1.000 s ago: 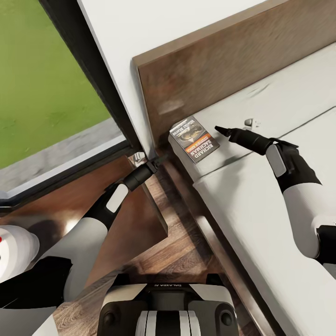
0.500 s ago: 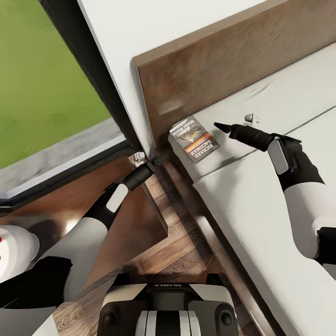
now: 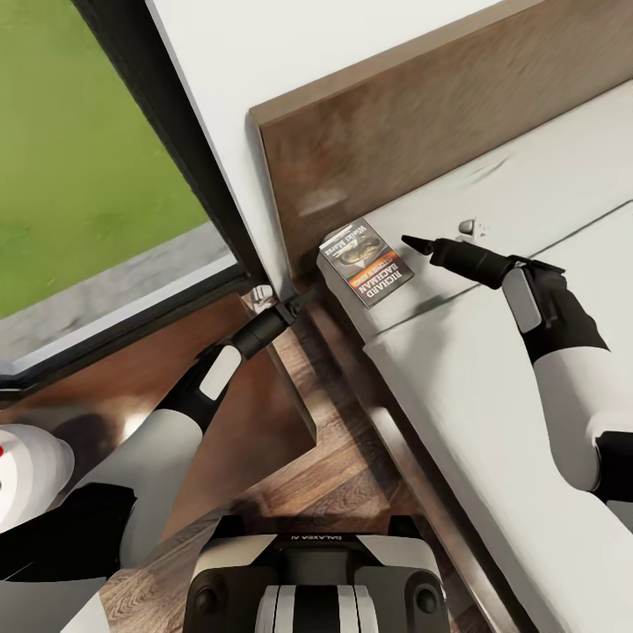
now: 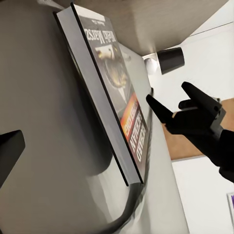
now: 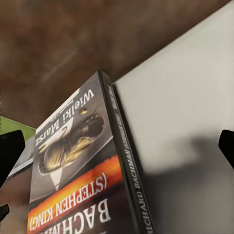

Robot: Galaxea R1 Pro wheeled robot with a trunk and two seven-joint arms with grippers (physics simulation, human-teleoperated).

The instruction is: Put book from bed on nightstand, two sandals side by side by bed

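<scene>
The book (image 3: 365, 261) lies flat at the corner of the bed's grey mattress (image 3: 492, 369), close to the dark wooden headboard (image 3: 422, 114). Its dark cover carries an orange band and white lettering (image 5: 78, 195). My right gripper (image 3: 416, 243) hovers open just beside the book's edge, fingertips pointing at it; the left wrist view shows its spread fingers (image 4: 161, 109) next to the book (image 4: 114, 87). My left gripper (image 3: 301, 301) is open at the bed frame's corner, just below the book. The nightstand (image 3: 272, 396) sits under my left arm. The two sandals are out of view.
A tall dark-framed window (image 3: 176, 149) showing grass stands left of the headboard. A strip of wood-plank floor (image 3: 343, 475) runs between nightstand and bed. A small white object (image 3: 472, 229) lies on the mattress beyond my right gripper.
My right gripper has shifted only a few pixels near the book's edge. The left arm and the book have stayed put.
</scene>
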